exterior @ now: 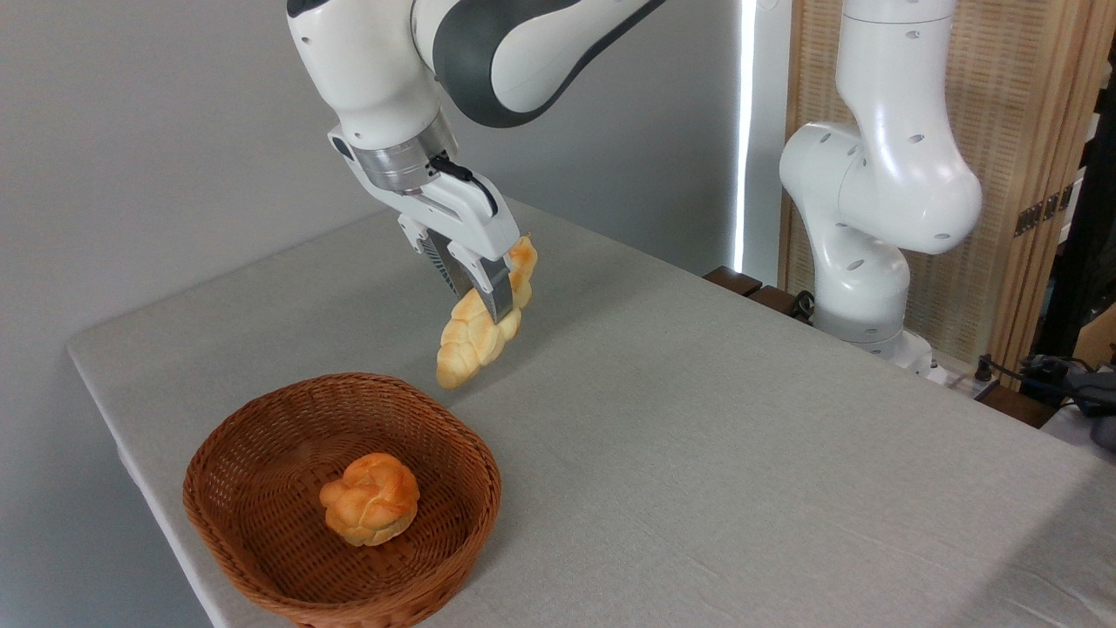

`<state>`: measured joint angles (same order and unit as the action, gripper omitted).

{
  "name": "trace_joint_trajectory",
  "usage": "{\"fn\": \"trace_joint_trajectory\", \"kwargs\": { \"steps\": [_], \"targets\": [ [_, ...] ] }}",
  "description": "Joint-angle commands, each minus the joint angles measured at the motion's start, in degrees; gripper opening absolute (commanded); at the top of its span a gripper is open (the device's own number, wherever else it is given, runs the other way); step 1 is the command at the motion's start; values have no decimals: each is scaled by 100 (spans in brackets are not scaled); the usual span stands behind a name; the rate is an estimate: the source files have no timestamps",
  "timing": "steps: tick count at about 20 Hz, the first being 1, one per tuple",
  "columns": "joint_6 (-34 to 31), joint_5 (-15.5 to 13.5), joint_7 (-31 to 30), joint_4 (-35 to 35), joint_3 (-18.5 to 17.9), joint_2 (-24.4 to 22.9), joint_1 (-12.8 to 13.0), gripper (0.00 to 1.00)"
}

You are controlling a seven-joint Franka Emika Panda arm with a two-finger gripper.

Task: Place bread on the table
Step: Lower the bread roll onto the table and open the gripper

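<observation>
Your gripper (475, 283) is clamped on the bread (485, 321) around its middle, holding it in the air above the table (715, 419), just behind the far rim of the wicker basket (261, 541). You can see the loaf is long, slim and braided, pale golden with browner patches, tilted so its lower pointed end hangs toward the basket. A small round knotted bun (370, 499) sits inside the basket.

White arm (881, 174), dark grey joints, silver wrist ring.
</observation>
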<state>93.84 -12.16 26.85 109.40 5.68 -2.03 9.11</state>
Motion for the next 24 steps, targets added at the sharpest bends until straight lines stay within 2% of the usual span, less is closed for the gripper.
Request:
{"fn": "trace_joint_trajectory", "kwargs": {
  "steps": [1, 13, 17, 18, 20, 24],
  "targets": [
    [29, -49, 4, 28, -14, -25, 20, 100],
    [46, -49, 13, 11, -14, -17, 29, 100],
    [362, -23, 30, -94, -14, -34, 29, 100],
    [459, 20, 39, -155, -14, -43, 29, 100],
    [678, 309, 39, -244, -14, -52, 29, 100],
    [1109, 609, 31, -331, -14, -52, 20, 100]
  ]
}}
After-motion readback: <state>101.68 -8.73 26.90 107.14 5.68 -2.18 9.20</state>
